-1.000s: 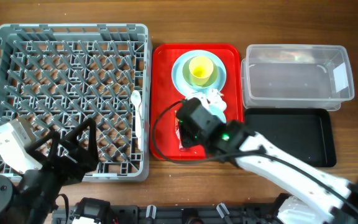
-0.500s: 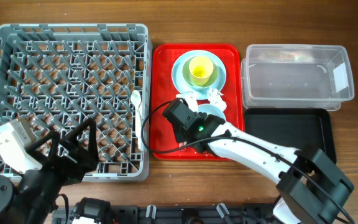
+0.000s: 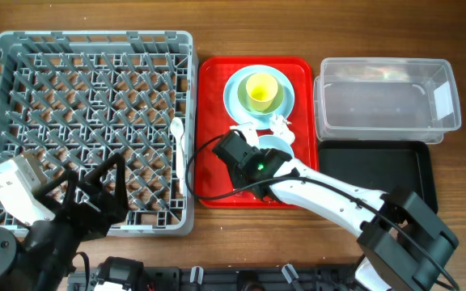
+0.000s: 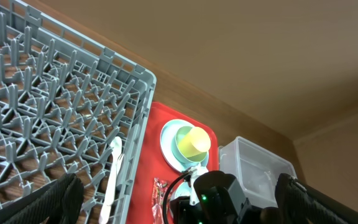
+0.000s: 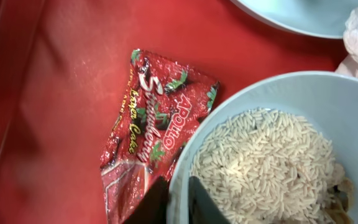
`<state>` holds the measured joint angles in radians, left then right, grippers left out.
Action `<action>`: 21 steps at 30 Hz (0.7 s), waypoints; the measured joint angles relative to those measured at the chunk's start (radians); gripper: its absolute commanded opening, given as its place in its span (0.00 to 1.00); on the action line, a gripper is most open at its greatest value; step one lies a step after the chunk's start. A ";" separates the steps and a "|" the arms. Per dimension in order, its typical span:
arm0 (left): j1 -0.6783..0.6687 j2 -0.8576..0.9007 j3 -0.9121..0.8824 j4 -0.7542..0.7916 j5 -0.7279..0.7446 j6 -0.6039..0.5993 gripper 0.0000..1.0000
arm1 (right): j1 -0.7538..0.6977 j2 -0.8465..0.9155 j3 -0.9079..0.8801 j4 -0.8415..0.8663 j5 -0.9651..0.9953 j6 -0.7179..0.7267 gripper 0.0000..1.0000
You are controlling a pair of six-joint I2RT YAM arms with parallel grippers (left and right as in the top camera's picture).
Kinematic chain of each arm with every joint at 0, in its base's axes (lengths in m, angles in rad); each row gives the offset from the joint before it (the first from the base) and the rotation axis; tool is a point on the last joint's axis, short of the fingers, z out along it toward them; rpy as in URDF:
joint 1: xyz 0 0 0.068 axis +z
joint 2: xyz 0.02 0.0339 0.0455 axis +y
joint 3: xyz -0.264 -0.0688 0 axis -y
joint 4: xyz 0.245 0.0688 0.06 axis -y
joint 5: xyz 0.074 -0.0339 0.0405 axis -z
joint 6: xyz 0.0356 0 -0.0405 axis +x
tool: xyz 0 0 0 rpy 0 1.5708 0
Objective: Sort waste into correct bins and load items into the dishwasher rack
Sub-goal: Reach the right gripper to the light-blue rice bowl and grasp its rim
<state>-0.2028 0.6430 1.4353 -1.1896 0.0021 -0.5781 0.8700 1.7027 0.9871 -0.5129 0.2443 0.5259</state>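
Note:
My right gripper (image 5: 179, 200) is part open around the near rim of a pale blue bowl (image 5: 272, 84) holding rice scraps (image 5: 266, 168), one finger inside and one outside. The red snack wrapper (image 5: 148, 134) lies flat on the red tray (image 5: 55, 93), touching the bowl's left side. The crumpled tissue (image 3: 280, 125) lies behind the bowl (image 3: 280, 148). The yellow-green cup (image 3: 261, 89) stands on the light blue plate (image 3: 235, 90). A white utensil (image 3: 179, 141) lies at the right edge of the grey rack (image 3: 95, 37). My left gripper (image 3: 87, 198) is open and empty over the rack's front.
The clear tub (image 3: 387, 105) stands at the back right with the black tray (image 3: 379, 174) in front of it, both right of the red tray (image 3: 213, 97). The right arm's cable loops over the tray's left front part.
The right wrist has come down onto the bowl. In the last half second it barely moved. The left arm is still.

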 measured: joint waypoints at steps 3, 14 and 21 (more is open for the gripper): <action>0.000 0.000 0.000 0.000 0.000 0.000 1.00 | 0.000 0.000 0.000 0.001 0.000 0.000 0.14; 0.000 0.000 0.000 0.000 0.000 0.000 1.00 | 0.000 0.000 0.000 -0.018 -0.018 0.000 0.13; 0.000 0.000 0.000 0.000 0.000 0.000 1.00 | 0.000 0.000 0.000 -0.018 -0.019 0.000 0.13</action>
<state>-0.2028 0.6430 1.4353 -1.1896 0.0021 -0.5781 0.8700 1.7031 0.9871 -0.5312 0.2249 0.5259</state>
